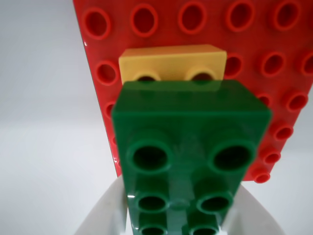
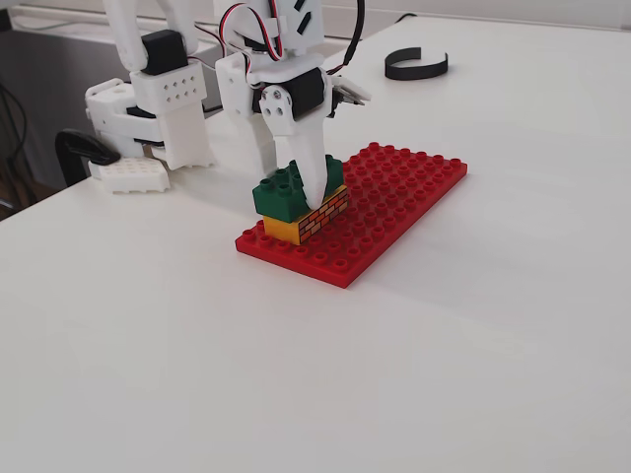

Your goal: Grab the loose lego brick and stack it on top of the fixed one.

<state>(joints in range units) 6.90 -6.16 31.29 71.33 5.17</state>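
In the wrist view my gripper [image 1: 178,223] holds the green brick [image 1: 188,147] tight. The yellow brick [image 1: 172,62] peeks out past it, on the red baseplate [image 1: 274,58].

In the fixed view the green brick [image 2: 286,189] sits tilted on the yellow brick [image 2: 314,217], mid-table. I think pressing down flat comes next. A black ring [image 2: 415,65] lies far off, near the table's far edge.

Wrist view close over bricks, fixed view raised, oblique, farther
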